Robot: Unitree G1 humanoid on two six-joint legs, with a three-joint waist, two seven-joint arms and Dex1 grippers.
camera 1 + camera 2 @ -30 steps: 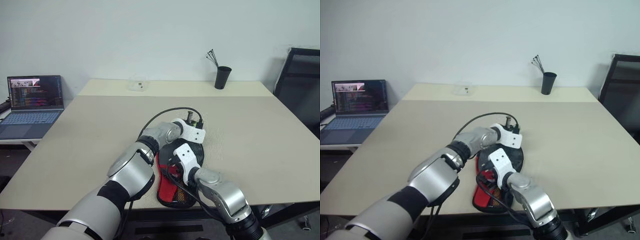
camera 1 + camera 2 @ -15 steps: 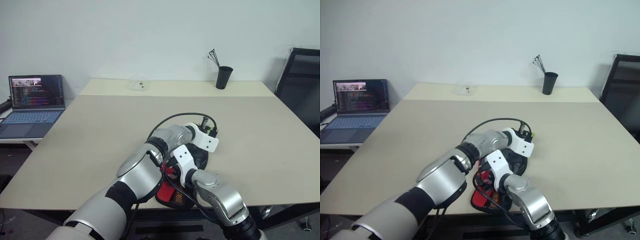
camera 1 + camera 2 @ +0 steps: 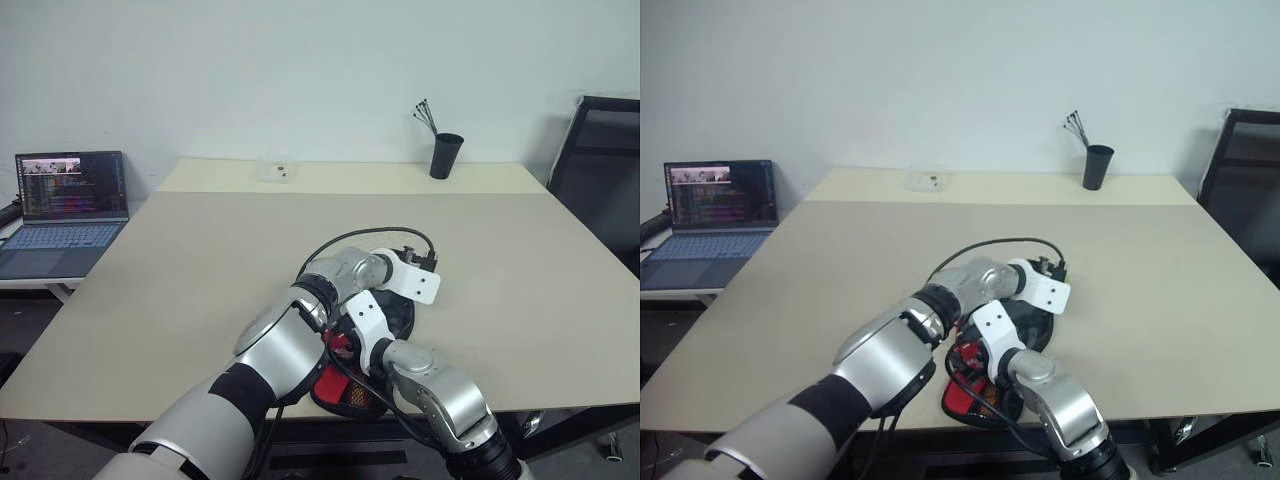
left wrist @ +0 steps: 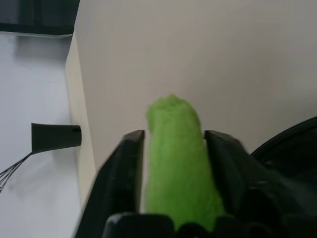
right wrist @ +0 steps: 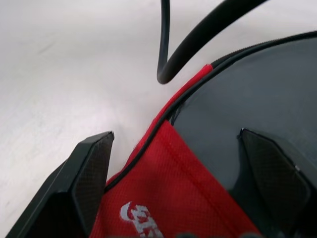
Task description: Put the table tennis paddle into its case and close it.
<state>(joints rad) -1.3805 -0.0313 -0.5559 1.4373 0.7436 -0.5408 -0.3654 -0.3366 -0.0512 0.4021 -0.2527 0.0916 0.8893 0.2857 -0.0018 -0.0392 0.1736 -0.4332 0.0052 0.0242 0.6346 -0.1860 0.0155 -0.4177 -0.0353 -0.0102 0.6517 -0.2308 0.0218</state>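
Observation:
The case (image 3: pixel 347 392), black fabric with a red panel and white lettering, lies at the table's near edge under both arms. My left gripper (image 3: pixel 428 264) reaches across to the case's far right rim. In the left wrist view its fingers (image 4: pixel 130 163) stand apart, open, with the case's green tag (image 4: pixel 174 168) between them. My right gripper (image 5: pixel 188 139) hovers open just over the case's red panel (image 5: pixel 163 188) and black face (image 5: pixel 257 94). A black cable (image 5: pixel 198 34) crosses in front of it. The paddle is hidden.
On a side desk at the far left stands an open laptop (image 3: pixel 65 205). A black cup with sticks (image 3: pixel 444 155) and a small clear box (image 3: pixel 275 168) stand along the table's (image 3: pixel 200 260) far edge. A black chair (image 3: pixel 600 170) is at the right.
My left gripper swung to the right along the case's far rim, then settled, and its fingers have parted around the green tag. The right arm stayed put.

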